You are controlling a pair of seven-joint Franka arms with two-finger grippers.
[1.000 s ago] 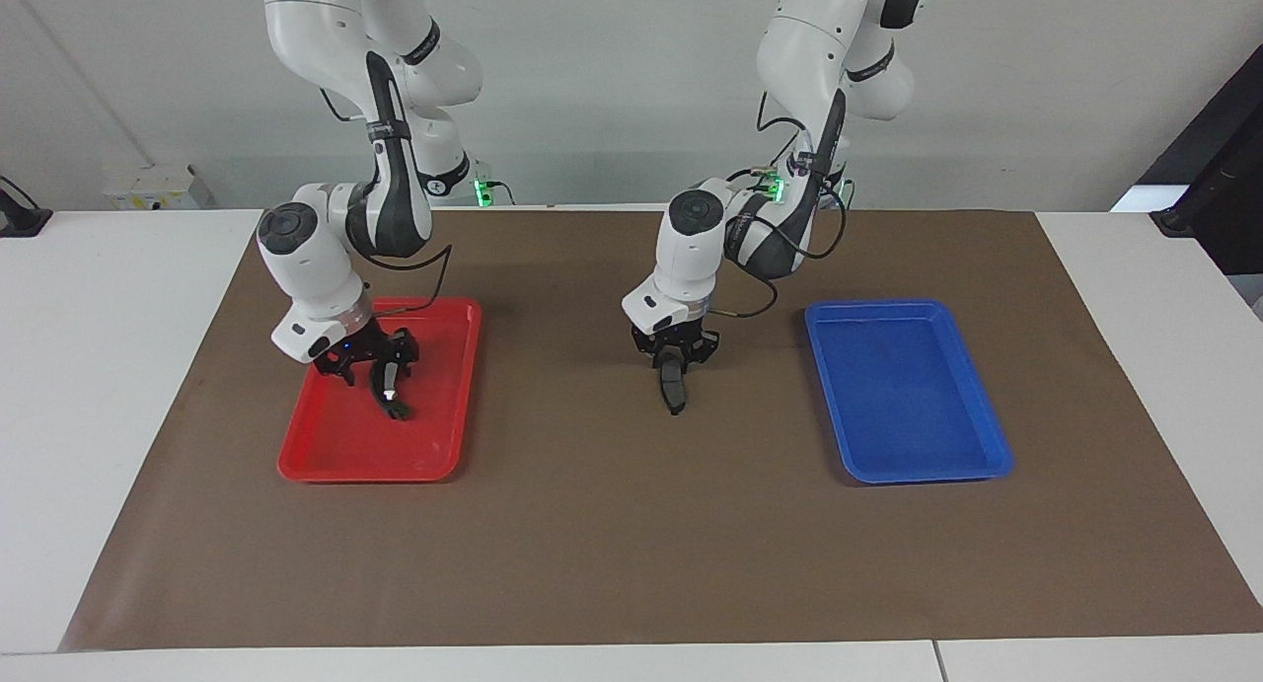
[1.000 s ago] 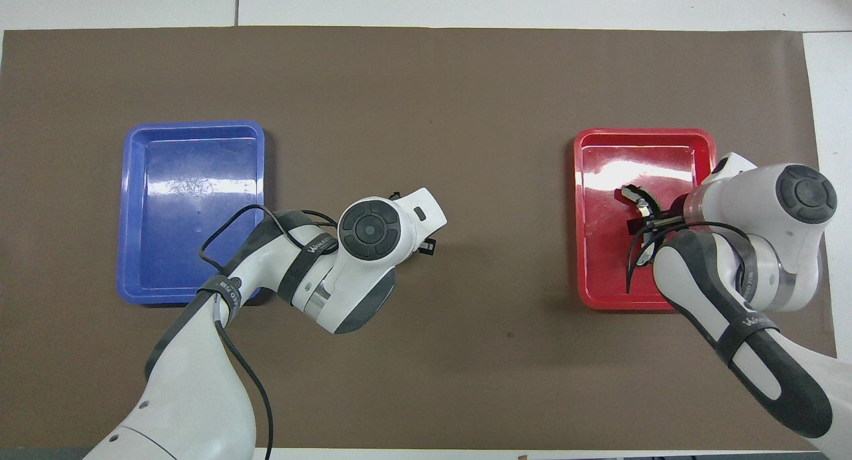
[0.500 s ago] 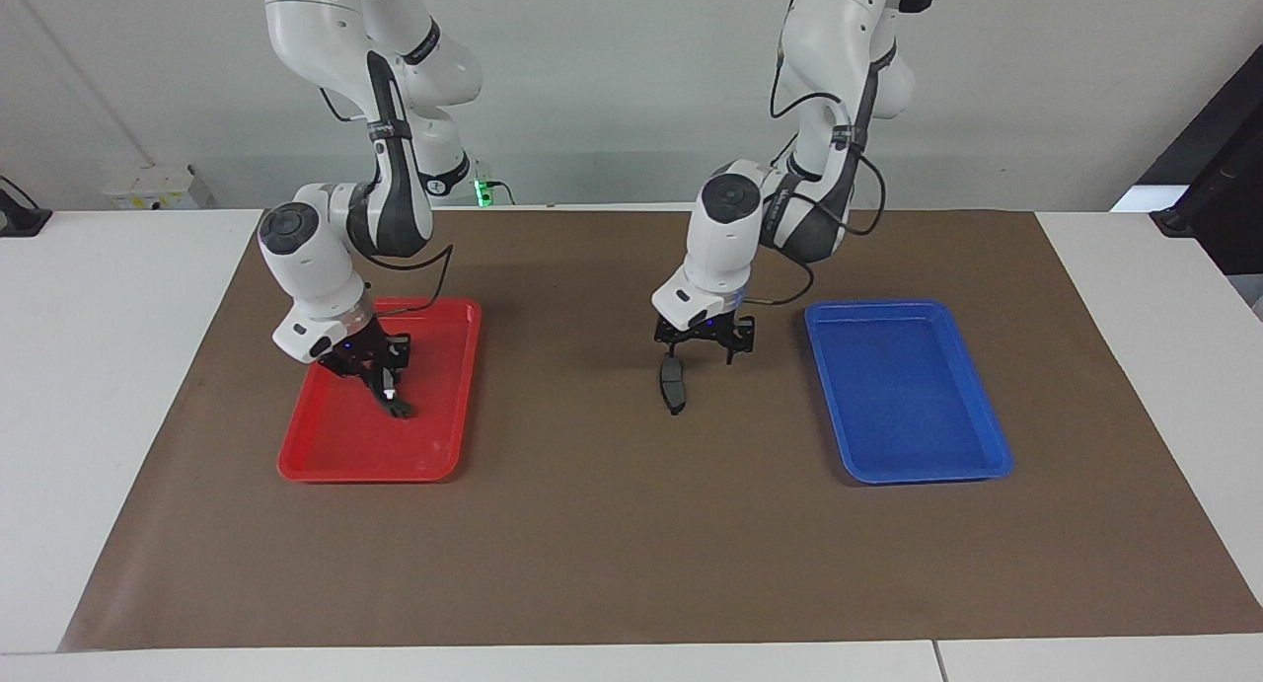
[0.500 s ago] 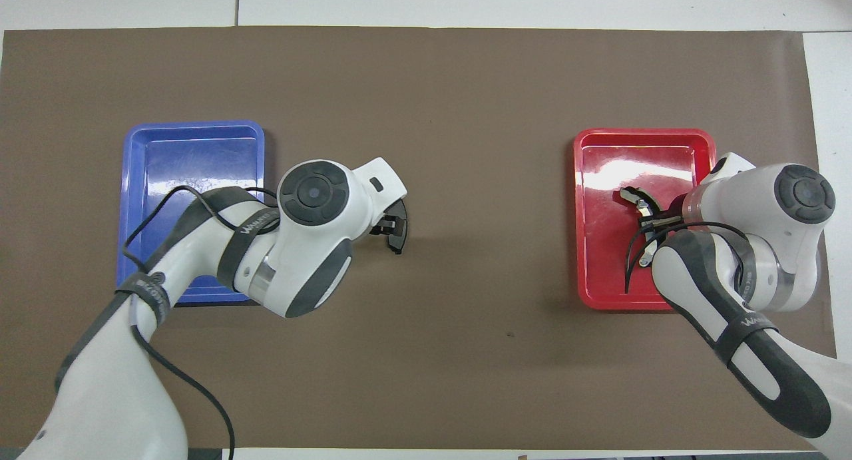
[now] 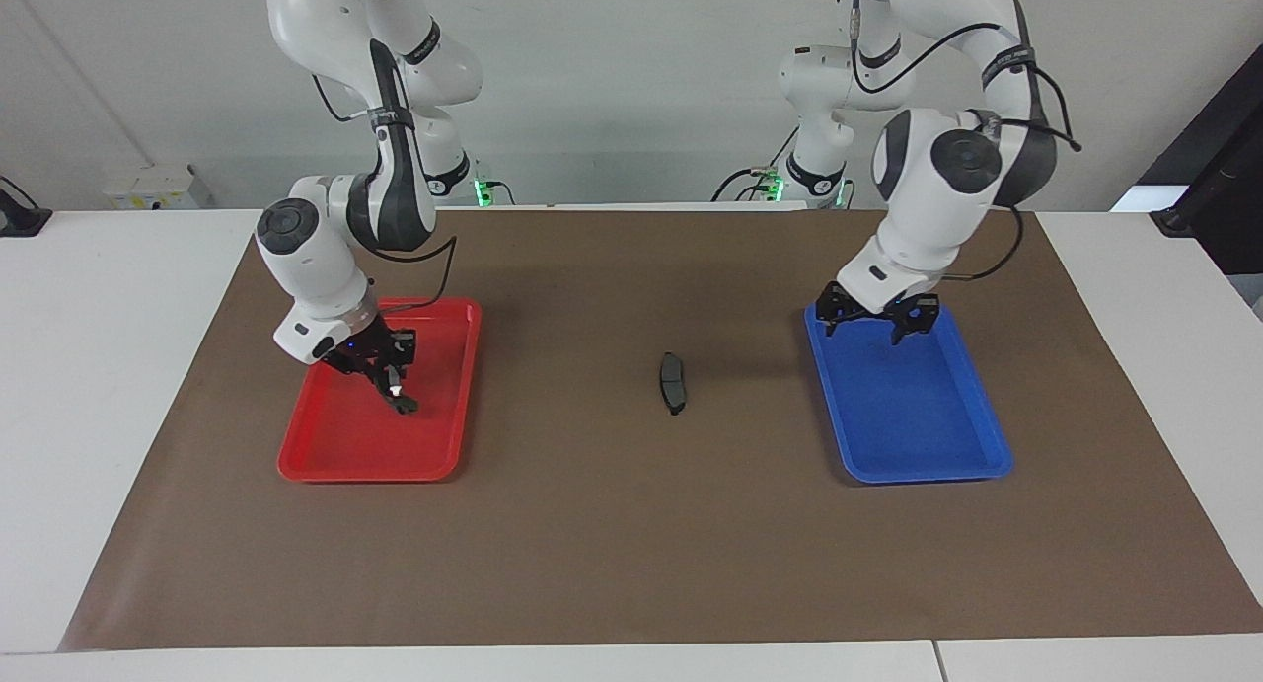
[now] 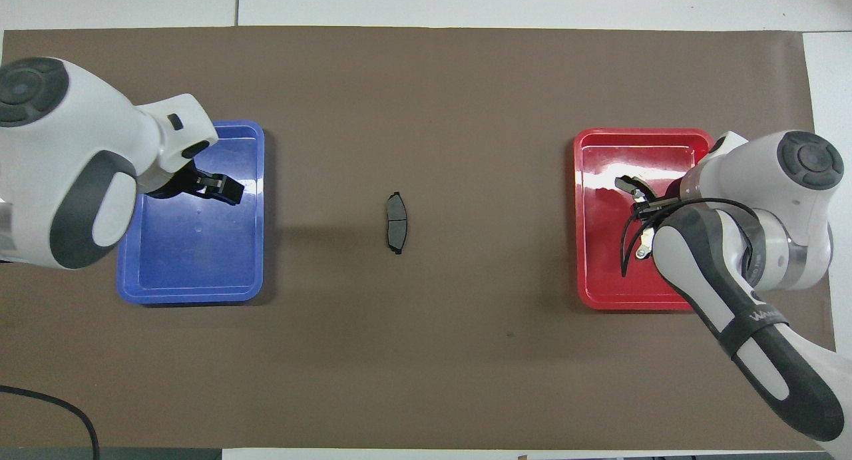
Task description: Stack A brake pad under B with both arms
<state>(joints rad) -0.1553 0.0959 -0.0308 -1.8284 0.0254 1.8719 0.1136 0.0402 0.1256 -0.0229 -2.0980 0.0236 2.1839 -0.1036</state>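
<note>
The small dark grey brake pad A (image 5: 673, 383) lies alone on the brown mat, midway between the two trays; it also shows in the overhead view (image 6: 397, 223). The crescent brake shoe B (image 5: 400, 398) is in the red tray (image 5: 335, 455), tilted, with its lower end at or just above the tray floor. My right gripper (image 5: 388, 371) is shut on its upper part; in the overhead view the gripper (image 6: 649, 210) partly hides the shoe (image 6: 631, 186). My left gripper (image 5: 873, 322) is open and empty, raised over the blue tray.
The brown mat (image 5: 631, 544) covers most of the white table. The blue tray (image 6: 193, 267) sits toward the left arm's end and the red tray (image 6: 599, 280) toward the right arm's end, both on the mat.
My left gripper let go of the brake pad on the mat, rose, and swung away over the blue tray. My right gripper closed on the shoe, lifting slightly.
</note>
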